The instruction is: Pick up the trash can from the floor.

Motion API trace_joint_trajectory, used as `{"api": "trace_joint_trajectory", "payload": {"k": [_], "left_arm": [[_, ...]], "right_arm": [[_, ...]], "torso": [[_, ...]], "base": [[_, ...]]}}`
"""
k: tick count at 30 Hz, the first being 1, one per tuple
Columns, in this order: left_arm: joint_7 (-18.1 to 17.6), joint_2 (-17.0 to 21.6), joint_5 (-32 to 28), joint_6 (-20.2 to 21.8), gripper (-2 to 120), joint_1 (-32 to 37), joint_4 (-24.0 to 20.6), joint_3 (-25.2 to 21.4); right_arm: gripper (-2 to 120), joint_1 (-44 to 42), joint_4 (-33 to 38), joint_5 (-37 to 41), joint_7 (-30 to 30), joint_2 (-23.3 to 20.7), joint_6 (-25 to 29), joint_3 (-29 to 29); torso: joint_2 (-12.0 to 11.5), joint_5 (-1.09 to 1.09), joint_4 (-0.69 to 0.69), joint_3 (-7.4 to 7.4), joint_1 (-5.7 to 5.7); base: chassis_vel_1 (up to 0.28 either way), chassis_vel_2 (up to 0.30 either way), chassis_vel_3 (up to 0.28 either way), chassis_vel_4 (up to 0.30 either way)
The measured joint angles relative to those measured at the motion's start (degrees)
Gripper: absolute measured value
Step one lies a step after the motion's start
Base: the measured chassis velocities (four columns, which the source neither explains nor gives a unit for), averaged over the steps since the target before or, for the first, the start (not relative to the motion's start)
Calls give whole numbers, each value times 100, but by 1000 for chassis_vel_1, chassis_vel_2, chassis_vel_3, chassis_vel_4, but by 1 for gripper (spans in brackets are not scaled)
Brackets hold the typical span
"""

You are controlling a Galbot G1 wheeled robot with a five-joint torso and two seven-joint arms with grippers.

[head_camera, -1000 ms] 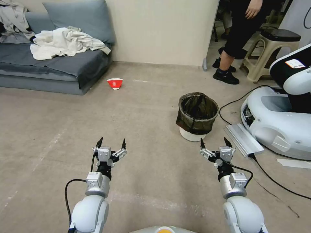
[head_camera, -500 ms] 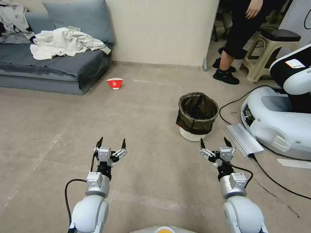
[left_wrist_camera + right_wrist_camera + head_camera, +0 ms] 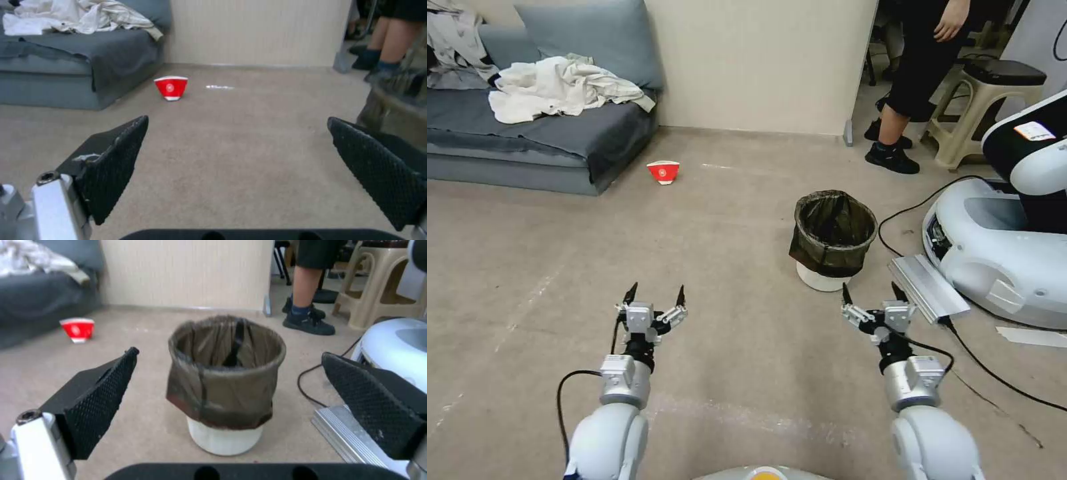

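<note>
- The trash can [image 3: 834, 240] stands upright on the floor [image 3: 727, 227], right of centre in our head view, its mouth facing up and its long axis vertical.
- A dark bag [image 3: 222, 390] folds over the rim; the white base shows below.
- We judge it light, thin-walled plastic, fairly stiff, and the loose bag slippery. The rim, or the wall just under it, looks the soundest hold.
- Our right gripper [image 3: 872, 297] hovers just below the can in the frame, fingers spread wide, holding nothing.
- Our left gripper [image 3: 654, 296] hangs lower left, well apart from the can, fingers likewise spread and empty.
</note>
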Motion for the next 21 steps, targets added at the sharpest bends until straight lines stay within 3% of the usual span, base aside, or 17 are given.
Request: {"api": "trace_joint_trajectory", "payload": {"k": [4, 7, 10, 15, 21], "left_arm": [[332, -179, -391, 581, 100, 400, -883, -281], [498, -146, -531, 523, 100, 580, -1077, -468], [535, -116, -560, 415, 100, 609, -1066, -498], [537, -101, -589, 121, 100, 633, -885, -509], [534, -120, -593, 98, 100, 648, -813, -510]], "right_arm": [[100, -348, 777, 464, -196, 120, -282, 163], [100, -406, 800, 662, -339, 132, -44, 199], [100, -408, 769, 718, -391, 127, 91, 204], [100, -393, 683, 759, -407, 74, 230, 210], [100, -380, 649, 772, -401, 48, 266, 211]], "torso": [[0, -2, -2, 0, 0], [0, 5, 1, 0, 0], [0, -4, 1, 0, 0], [0, 1, 0, 0, 0], [0, -1, 0, 0, 0]], "base": [[0, 0, 0, 0], [0, 0, 0, 0], [0, 0, 0, 0], [0, 0, 0, 0], [0, 0, 0, 0]]}}
